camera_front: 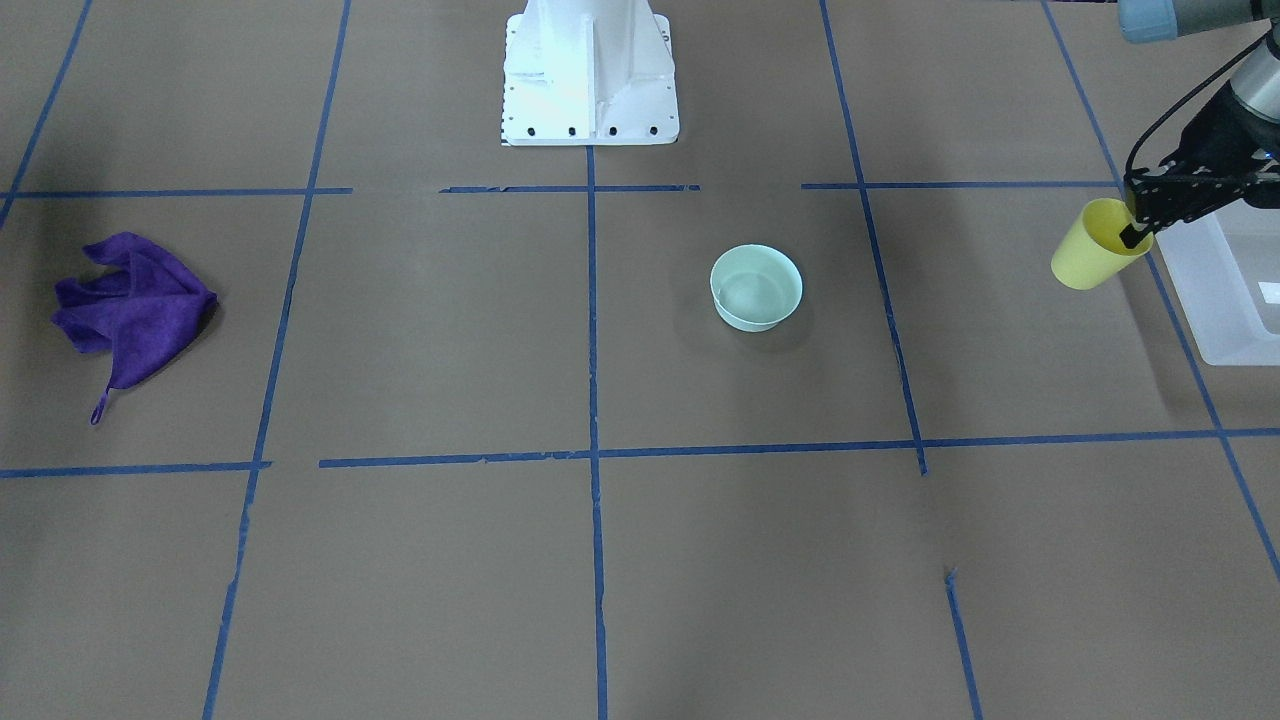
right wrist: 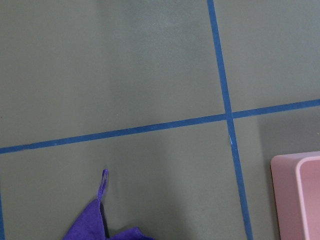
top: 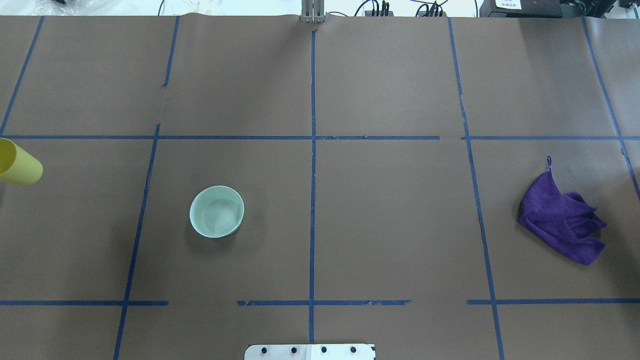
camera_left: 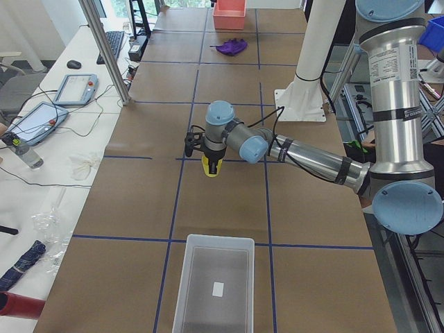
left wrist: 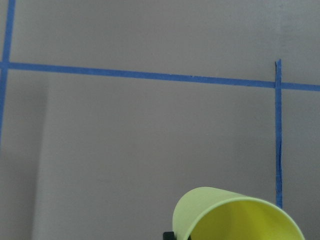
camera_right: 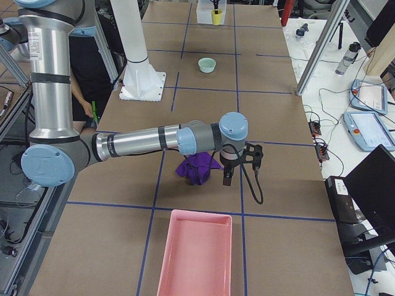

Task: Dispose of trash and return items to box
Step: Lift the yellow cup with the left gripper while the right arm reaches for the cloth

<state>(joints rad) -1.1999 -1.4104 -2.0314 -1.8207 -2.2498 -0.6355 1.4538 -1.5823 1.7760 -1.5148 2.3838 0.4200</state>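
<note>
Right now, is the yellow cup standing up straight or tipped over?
Upright. The yellow cup hangs straight, its rim pinched by the left gripper.

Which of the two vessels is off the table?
The yellow cup, held upright by the left hand; the mint bowl stands on the table.
</note>
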